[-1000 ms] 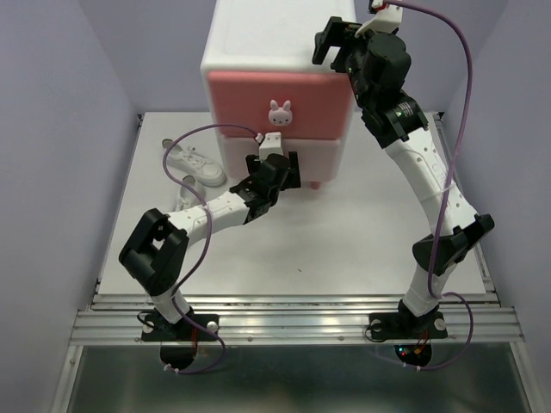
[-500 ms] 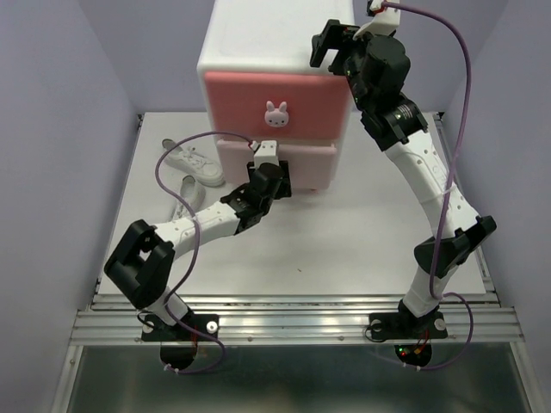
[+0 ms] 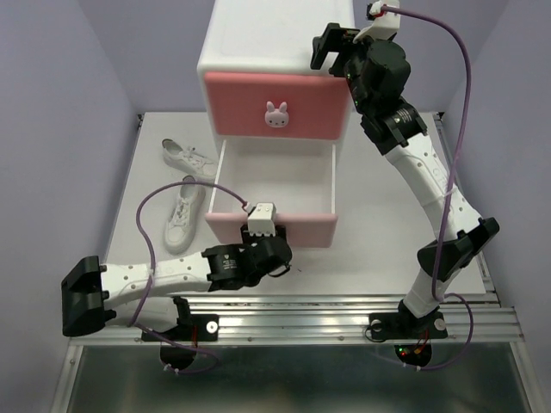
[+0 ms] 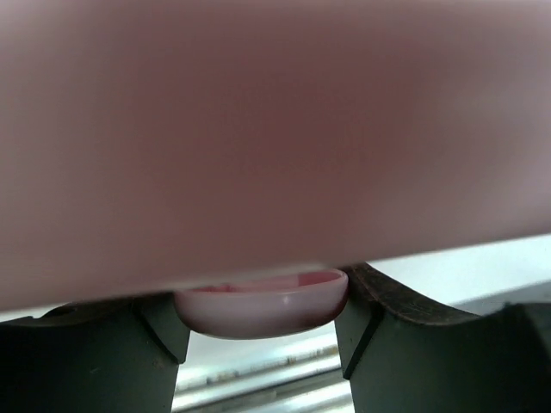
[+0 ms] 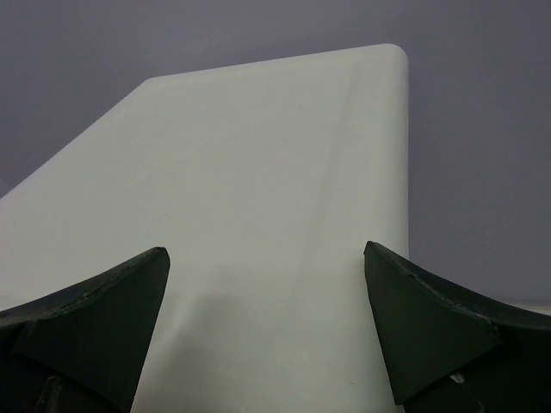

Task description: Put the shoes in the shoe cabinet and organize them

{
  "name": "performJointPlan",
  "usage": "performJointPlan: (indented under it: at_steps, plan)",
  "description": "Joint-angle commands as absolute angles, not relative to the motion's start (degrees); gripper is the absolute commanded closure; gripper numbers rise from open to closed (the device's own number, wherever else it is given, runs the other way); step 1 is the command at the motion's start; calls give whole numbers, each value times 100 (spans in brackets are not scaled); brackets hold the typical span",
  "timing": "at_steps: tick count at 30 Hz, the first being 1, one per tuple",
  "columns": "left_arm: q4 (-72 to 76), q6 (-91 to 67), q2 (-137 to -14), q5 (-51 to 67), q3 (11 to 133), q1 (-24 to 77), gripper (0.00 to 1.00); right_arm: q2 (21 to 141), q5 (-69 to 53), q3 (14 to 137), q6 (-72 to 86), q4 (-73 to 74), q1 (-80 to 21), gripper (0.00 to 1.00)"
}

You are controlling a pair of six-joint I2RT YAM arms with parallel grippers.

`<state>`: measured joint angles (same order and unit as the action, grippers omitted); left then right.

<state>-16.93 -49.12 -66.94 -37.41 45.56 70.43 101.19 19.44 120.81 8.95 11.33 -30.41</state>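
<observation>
The shoe cabinet (image 3: 258, 39) stands at the back of the table. Its darker pink upper drawer (image 3: 241, 107) is closed, and its pale pink lower drawer (image 3: 306, 229) is pulled far out, with nothing in it. My left gripper (image 3: 263, 234) is shut on the lower drawer's knob (image 4: 261, 303), which sits between my fingers (image 4: 379, 335). My right gripper (image 3: 331, 47) is open and rests over the cabinet's white top (image 5: 258, 172). Two white shoes (image 3: 188, 157) (image 3: 181, 215) lie on the table left of the cabinet. The orange shoes are out of view.
The white table (image 3: 387, 224) ends in a metal rail (image 3: 293, 323) at the near edge, just behind my left wrist. Lilac walls close in the left, right and back. My right arm (image 3: 430, 185) reaches up along the cabinet's right side.
My left gripper pulled back toward the near edge with the knob, and the lower drawer slid from nearly closed to far open. The cabinet shifted slightly. My right gripper stayed on top.
</observation>
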Motion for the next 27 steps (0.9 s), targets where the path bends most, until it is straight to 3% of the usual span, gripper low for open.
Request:
performJointPlan:
  at_steps: [1,8,9,13,14,15,27]
  plan:
    - [-2918,-7275,-6477,-3323,4351,8040,100,10872,1890,11329,1099,2567,-3059,0]
    - [-4323,-8305,-6680,-3103,4605,8947,100,10916,1784,11373,1116,2523,-3059,0]
    - [-4342,-8271,-6671,-3103,4684,8947,80,10925,1767,11382,1125,2531,-3059,0]
    - [-4509,-8420,-6496,-3155,4755,8956,32,10951,1679,11461,1169,2522,-3006,0]
    - [-4535,-8420,-6469,-3173,4790,8956,7,10942,1670,11461,1169,2522,-3006,0]
    - [-4553,-8394,-6443,-3190,4816,8956,1,10934,1679,11461,1169,2522,-3006,0]
    - [-4351,-6840,-6285,-3444,6168,9299,1,10846,1705,11373,1178,2478,-3006,0]
